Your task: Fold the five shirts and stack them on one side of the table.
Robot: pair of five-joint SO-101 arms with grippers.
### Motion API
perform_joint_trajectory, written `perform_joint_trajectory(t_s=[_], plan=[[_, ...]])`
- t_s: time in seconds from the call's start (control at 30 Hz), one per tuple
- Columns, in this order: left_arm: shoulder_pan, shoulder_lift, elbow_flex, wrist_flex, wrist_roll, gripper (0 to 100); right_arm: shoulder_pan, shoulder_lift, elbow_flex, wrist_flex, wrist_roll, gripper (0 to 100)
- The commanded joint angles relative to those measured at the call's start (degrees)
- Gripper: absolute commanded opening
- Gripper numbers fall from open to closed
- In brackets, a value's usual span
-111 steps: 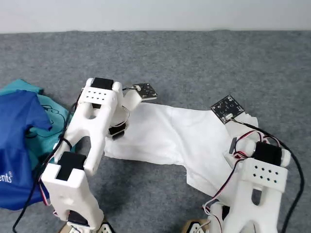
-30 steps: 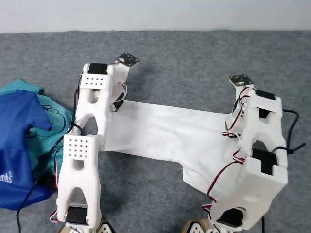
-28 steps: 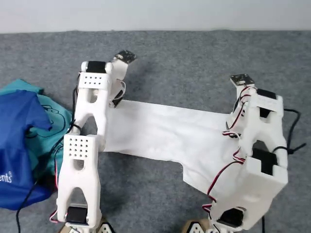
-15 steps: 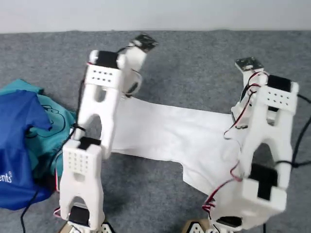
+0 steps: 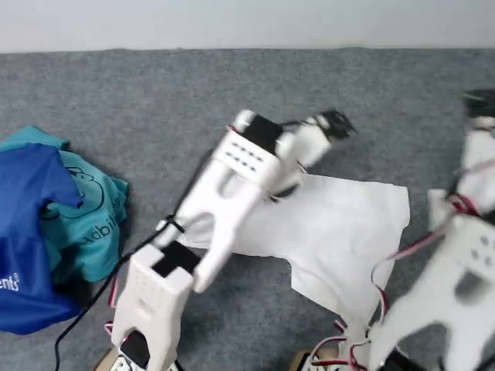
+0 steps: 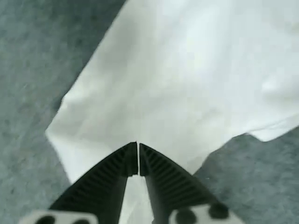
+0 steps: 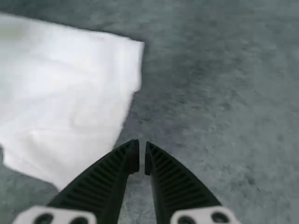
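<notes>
White shirt (image 5: 340, 224) lies flat toward the table's (image 5: 232, 93) right edge. It looks soft, light and limp, so grip it at the corners. Left pincer (image 6: 138, 161) is pressed together above it. Right pincer (image 7: 141, 158) is pressed together and empty, beside its edge.

You had a white shirt (image 5: 340, 224) lying right of the middle of the grey table (image 5: 155, 100). It was plain and lightly creased, with its far right corner square and a loose flap jutting toward the near edge. Well apart from it, at the table's left side, your blue shirt (image 5: 27, 232) lay crumpled on top of a teal shirt (image 5: 93, 209) with a dark outline print, both unfolded in one heap.
</notes>
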Motion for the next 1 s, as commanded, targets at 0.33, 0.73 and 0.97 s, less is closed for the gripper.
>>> perform_joint_trajectory(t_s=[0.33,0.73,0.97], plan=[[22.4,3.3,-0.3,1.2,0.1,2,37.0,-4.0,10.1,-4.8,16.9,3.5],[27.0,3.4,-0.1,1.1,0.1,18,45.4,-4.4,12.0,-5.6,21.4,3.5],[15.6,3.4,-0.1,1.3,0.1,13,46.3,-4.4,12.0,-5.6,21.4,3.5]])
